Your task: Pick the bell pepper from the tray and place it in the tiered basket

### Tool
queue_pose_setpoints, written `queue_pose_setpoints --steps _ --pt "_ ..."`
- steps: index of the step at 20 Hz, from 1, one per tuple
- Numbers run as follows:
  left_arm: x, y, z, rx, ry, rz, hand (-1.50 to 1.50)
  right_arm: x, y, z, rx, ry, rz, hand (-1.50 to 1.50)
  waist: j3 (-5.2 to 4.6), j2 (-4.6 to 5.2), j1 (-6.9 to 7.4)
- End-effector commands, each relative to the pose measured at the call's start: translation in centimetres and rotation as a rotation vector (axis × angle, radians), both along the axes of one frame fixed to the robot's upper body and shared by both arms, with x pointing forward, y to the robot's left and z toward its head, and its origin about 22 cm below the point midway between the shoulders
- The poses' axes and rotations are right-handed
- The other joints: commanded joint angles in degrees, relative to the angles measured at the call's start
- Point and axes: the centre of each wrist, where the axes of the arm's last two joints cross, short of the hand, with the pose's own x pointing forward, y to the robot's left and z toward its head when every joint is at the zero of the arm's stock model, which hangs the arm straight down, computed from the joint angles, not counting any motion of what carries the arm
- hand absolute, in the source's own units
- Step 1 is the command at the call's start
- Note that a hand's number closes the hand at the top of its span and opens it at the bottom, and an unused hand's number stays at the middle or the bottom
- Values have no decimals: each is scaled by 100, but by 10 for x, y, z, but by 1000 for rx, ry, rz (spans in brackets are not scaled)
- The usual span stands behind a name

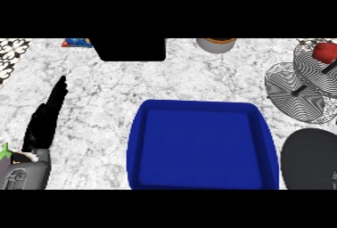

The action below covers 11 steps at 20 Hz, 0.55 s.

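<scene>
Left black hand (45, 116), fingers straight, resting on the marbled grey worktop (191, 75); right hand hidden; glossy red bell pepper (324, 51), light, smooth, apparently already in the wire tiered basket (296, 95), best held across its body; blue plastic tray (201, 144) bare.

Counting across the counter: 1 blue tray (201, 147) at lower centre, 1 tiered basket (304, 87) of wire at the right edge, and 1 red bell pepper (324, 52) sitting in its upper tier. 1 black hand (45, 120) at the left. Up top, 1 grey pot (216, 44), 1 colourful packet (76, 42).
</scene>
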Motion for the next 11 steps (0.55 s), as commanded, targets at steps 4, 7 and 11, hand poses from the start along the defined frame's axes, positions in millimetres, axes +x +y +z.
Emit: queue_pose_setpoints --steps 4,7,11 --pt "-11 14 -7 14 8 41 0 -24 46 -5 189 -178 -145 -150 -6 -87 -196" --pt "-7 8 -6 -1 16 52 0 -43 74 -11 166 -193 -108 -150 -10 -129 -314" --pt "-12 11 -6 8 25 19 0 -76 71 -6 104 -273 -99 -150 1 -93 -119"
